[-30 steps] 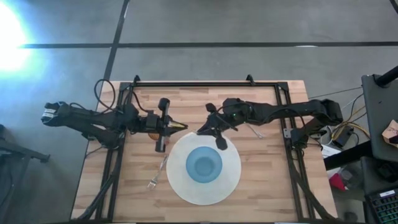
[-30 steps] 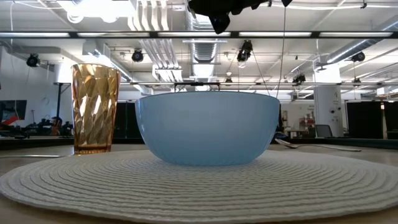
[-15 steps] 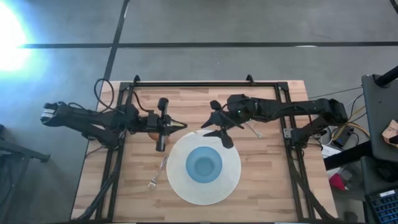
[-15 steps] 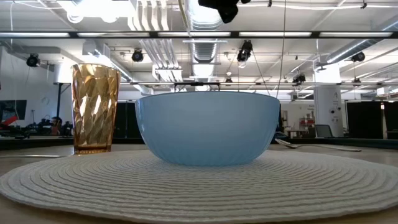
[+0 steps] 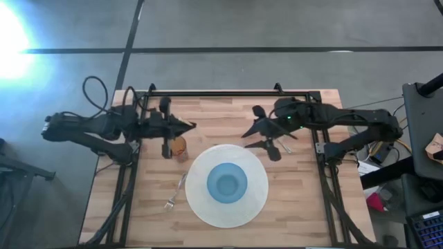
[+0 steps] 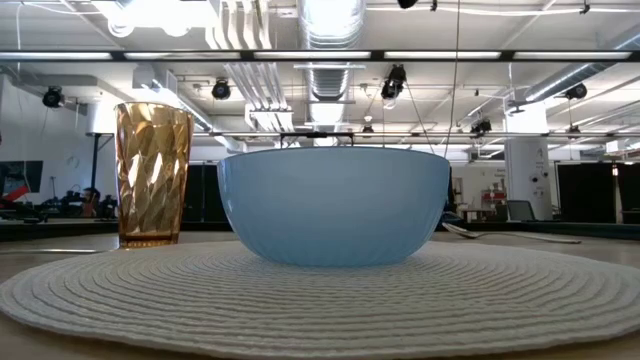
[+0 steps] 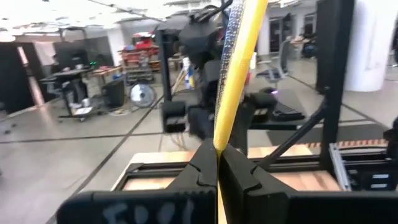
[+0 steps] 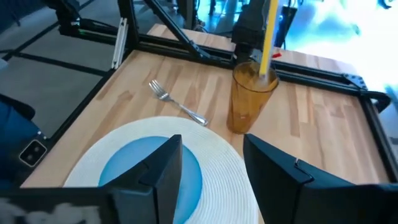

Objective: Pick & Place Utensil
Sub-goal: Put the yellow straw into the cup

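My left gripper (image 5: 188, 126) hovers at the far left of the table, shut on a yellow straw (image 7: 235, 68). The straw stands nearly upright, and its lower end hangs above the amber ribbed cup (image 8: 250, 99), which stands left of the mat (image 5: 178, 147). My right gripper (image 5: 257, 136) is open and empty, above the table beyond the mat's far right edge. A fork (image 5: 176, 190) lies left of the mat. A spoon (image 5: 284, 144) lies partly under my right arm. A blue bowl (image 5: 227, 183) sits on the round white placemat (image 5: 201, 204). My left gripper pinches the yellow straw (image 7: 219, 142) between its two fingertips. The fingers come level from the table's left and lie across the straw. The straw rises nearly upright above the fingers; in the right wrist view its lower end (image 8: 265, 73) overlaps the cup's mouth.
The black frame rails (image 5: 228, 93) run along the table's far edge and both sides. In the low view the bowl (image 6: 335, 205), the cup (image 6: 150, 175) and the spoon (image 6: 510, 236) show. Bare wood lies right of the mat.
My right gripper has risen and drawn back from the mat toward the table's right and far edges, opening. My left gripper has moved toward the far left with the straw, uncovering the cup, which stays in place.
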`<act>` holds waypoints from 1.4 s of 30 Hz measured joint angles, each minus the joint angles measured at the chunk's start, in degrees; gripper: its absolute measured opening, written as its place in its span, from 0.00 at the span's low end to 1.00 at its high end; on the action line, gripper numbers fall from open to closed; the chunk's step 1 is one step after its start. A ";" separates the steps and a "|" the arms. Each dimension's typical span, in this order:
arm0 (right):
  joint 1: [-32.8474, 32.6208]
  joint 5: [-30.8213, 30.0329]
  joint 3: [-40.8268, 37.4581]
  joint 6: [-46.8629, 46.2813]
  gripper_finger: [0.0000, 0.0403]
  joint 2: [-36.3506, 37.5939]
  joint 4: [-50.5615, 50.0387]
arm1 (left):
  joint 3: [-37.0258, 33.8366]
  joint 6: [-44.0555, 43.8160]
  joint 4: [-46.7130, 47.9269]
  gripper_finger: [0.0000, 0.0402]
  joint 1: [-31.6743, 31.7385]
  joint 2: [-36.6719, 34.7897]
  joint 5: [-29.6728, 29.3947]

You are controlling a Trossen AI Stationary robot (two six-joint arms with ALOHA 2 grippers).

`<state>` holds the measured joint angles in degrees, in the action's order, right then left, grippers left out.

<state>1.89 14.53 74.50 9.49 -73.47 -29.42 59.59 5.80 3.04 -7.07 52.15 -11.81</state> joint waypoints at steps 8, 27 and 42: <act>0.46 -6.79 0.00 0.12 0.37 6.02 -5.02 | 0.22 -0.16 8.76 0.00 0.00 -3.12 -8.27; 0.63 -13.27 -0.04 -0.98 0.33 9.76 -12.41 | 4.30 -12.99 27.28 0.00 0.02 -8.64 -12.23; 0.63 -13.25 -0.11 -2.17 0.31 9.65 -14.13 | -0.04 -19.77 32.51 0.00 -0.02 -8.57 -11.51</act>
<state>2.52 1.28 74.39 7.32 -63.81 -43.55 59.55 -13.97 35.55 -7.09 43.58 -23.32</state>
